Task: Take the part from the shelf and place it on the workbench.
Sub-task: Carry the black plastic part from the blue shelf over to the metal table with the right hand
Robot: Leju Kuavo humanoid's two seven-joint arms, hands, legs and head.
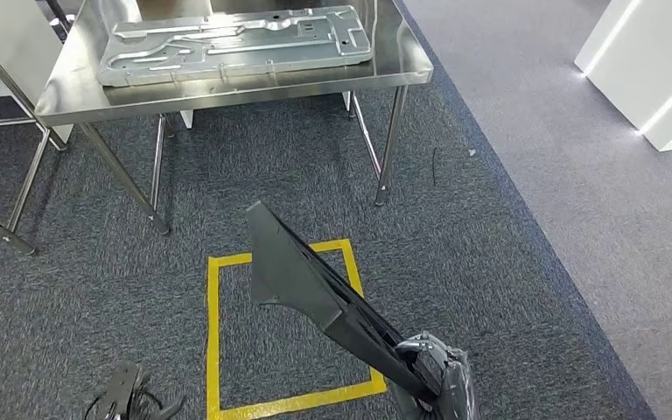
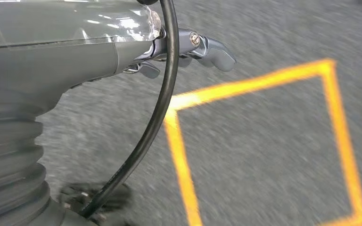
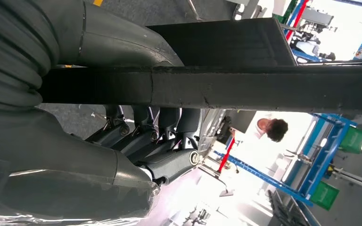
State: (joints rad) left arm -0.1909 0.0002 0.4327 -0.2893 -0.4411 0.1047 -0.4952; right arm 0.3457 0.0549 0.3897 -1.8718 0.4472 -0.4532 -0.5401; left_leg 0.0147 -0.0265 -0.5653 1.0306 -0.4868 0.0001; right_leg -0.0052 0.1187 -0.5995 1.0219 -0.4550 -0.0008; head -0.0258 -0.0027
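Right robot hand (image 1: 433,372) grasping a long dark part (image 1: 315,289), raised over the yellow floor square (image 1: 214,332), well short of the steel surface (image 1: 227,92). Left robot hand (image 2: 188,52), fingers open, holds nothing.

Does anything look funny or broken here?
Nothing looks broken. The right hand holds the dark part, which sticks out tilted over the yellow floor square. A silver metal panel lies flat on the workbench.
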